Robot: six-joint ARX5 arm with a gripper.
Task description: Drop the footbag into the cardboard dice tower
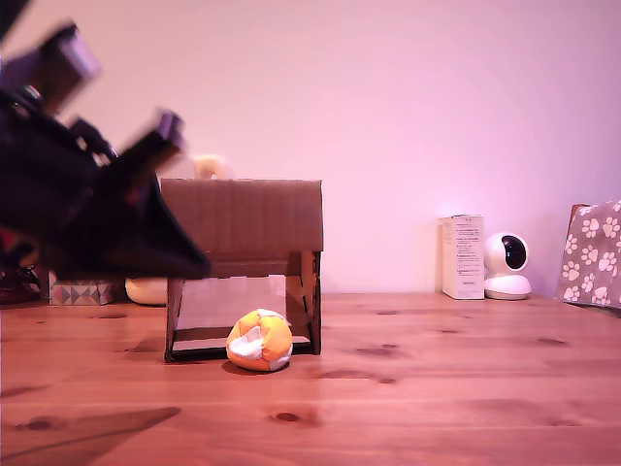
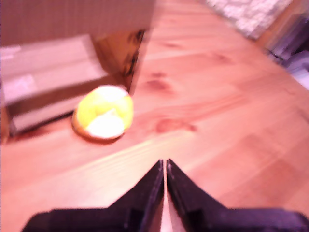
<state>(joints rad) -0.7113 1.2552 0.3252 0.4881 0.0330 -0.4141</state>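
Footbag lies on the table at the tower's front gap, against one leg. It looks soft, light and squashy; pinch across its middle. The gripper, fingers together and empty, hangs nearby.

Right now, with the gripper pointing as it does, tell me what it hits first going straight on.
Probably bare table. In the wrist view the shut gripper aims past the footbag and the tower, which lie off to one side. The view is blurred, so depth is uncertain.
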